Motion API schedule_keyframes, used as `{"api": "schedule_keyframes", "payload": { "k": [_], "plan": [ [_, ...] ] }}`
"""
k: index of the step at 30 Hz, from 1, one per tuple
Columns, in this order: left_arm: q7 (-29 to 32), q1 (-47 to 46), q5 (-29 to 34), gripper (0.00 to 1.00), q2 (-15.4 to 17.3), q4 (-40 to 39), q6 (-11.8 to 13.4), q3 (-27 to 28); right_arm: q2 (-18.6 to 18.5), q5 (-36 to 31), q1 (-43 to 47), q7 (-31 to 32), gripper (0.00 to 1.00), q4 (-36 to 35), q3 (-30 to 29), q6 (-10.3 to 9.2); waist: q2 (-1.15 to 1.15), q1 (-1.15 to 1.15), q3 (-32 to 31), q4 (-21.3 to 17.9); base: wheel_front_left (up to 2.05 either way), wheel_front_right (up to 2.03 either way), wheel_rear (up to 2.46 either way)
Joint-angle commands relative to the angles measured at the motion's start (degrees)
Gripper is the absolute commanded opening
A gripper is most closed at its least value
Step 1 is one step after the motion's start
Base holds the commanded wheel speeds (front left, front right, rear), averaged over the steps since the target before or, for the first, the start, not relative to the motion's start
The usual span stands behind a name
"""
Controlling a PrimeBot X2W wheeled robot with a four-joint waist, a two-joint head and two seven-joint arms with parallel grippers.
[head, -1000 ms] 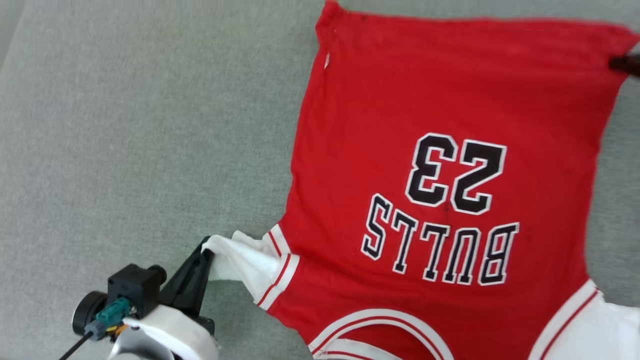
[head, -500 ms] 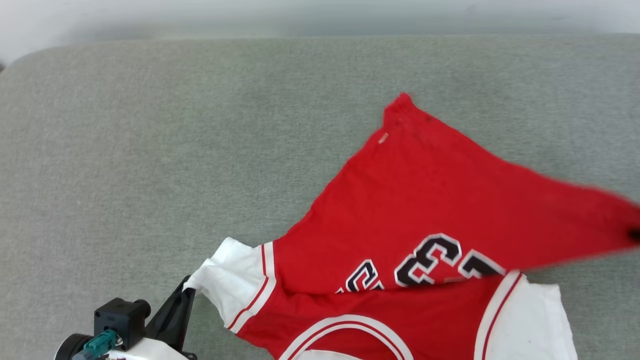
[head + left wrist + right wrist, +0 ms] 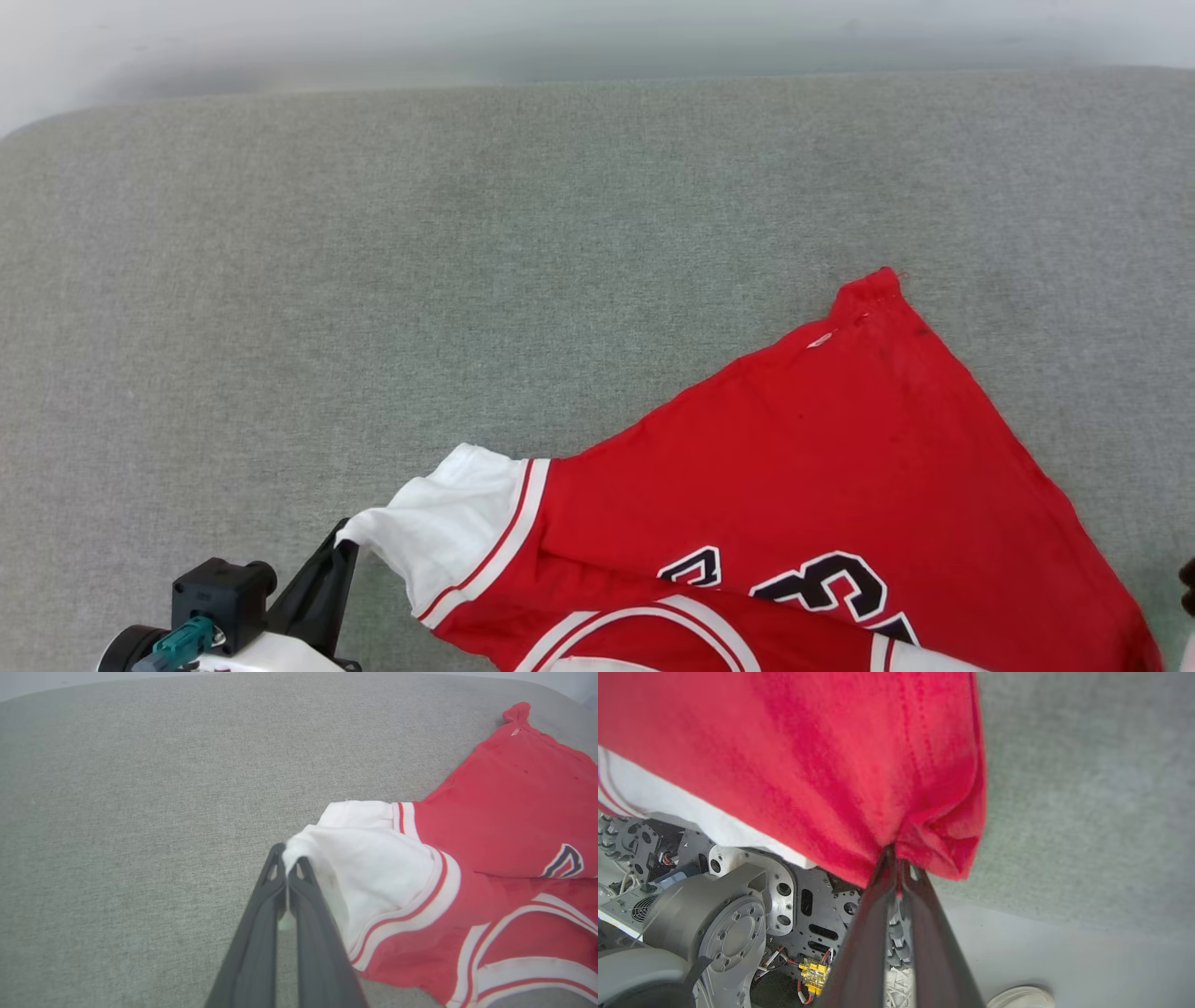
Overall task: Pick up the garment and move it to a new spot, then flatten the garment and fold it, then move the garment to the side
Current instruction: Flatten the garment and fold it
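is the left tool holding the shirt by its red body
No, the left tool is shut on the white sleeve of the garment, at the sleeve's outer edge, not on the red cloth.

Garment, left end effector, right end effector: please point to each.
garment [image 3: 840,448], head view, on its red body panel.
left end effector [image 3: 288,856], left wrist view, between its shut tips.
right end effector [image 3: 895,856], right wrist view, between its shut tips.

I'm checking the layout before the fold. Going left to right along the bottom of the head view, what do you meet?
Along the bottom: left gripper, jaws shut on the garment → white sleeve → striped trim → black number print.
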Motion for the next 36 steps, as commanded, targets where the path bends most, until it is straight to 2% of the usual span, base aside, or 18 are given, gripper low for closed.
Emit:
{"api": "schedule_keyframes", "payload": {
  "k": [1, 9, 12, 15, 19, 23, 27, 30, 36],
  "plan": [
    [-0.1, 0.9, -0.1, 0.00, 0.1, 0.1, 0.1, 0.2, 0.9, -0.8, -0.6, -1.1, 1.00, -1.0, -1.7, -0.02, 0.00, 0.01, -0.5, -0.4, 0.00, 0.00, 0.00],
    [-0.2, 0.2, 0.3, 0.00, 0.0, -0.2, -0.3, 0.1, -0.7, -3.7, -8.5, -1.8, 1.00, -9.7, -11.7, -0.02, 0.00, 0.01, -0.7, -0.1, 0.00, 0.00, 0.00],
    [-0.1, -0.5, 0.8, 0.00, -0.2, -0.6, -0.5, -0.1, -1.4, -4.8, -13.5, 0.5, 1.00, -13.1, -14.1, -0.02, 0.00, 0.01, 0.1, 0.4, 0.00, 0.00, 0.00],
    [0.1, -1.5, 1.3, 0.00, -0.4, -0.7, -0.9, -0.3, -2.5, -6.3, -19.1, 5.0, 1.00, -15.9, -13.5, -0.02, 0.00, 0.01, 1.2, 1.1, 0.00, 0.00, 0.00],
    [0.4, -3.2, 2.2, 0.00, -1.0, -0.6, -1.5, -0.7, -2.4, -10.2, -28.0, 12.1, 1.00, -16.6, -8.5, -0.02, 0.00, 0.01, 3.1, 2.4, 0.00, 0.00, 0.00],
    [0.6, -5.2, 3.2, 0.00, -2.0, -0.1, -2.4, -1.4, 1.4, -12.6, -37.4, 18.1, 1.00, -13.1, -2.4, -0.02, 0.00, 0.01, 5.1, 4.0, 0.00, 0.00, 0.00],
    [0.9, -7.3, 3.9, 0.00, -3.2, 0.6, -3.3, -2.0, 5.5, -14.3, -45.2, 21.3, 1.00, -7.6, 3.1, -0.02, 0.00, 0.01, 7.3, 5.7, 0.00, 0.00, 0.00],
    [0.8, -8.8, 4.4, 0.00, -4.1, 1.1, -3.7, -2.1, 7.7, -15.5, -49.4, 21.9, 1.00, -2.6, 6.1, -0.02, 0.00, 0.01, 9.0, 6.9, 0.00, 0.00, 0.00],
    [0.7, -10.9, 5.1, 0.00, -5.4, 2.0, -4.7, -2.5, 11.7, -16.3, -54.4, 19.3, 1.00, 7.1, 8.9, -0.02, 0.00, 0.01, 11.9, 8.7, 0.00, 0.00, 0.00]
  ]
}}
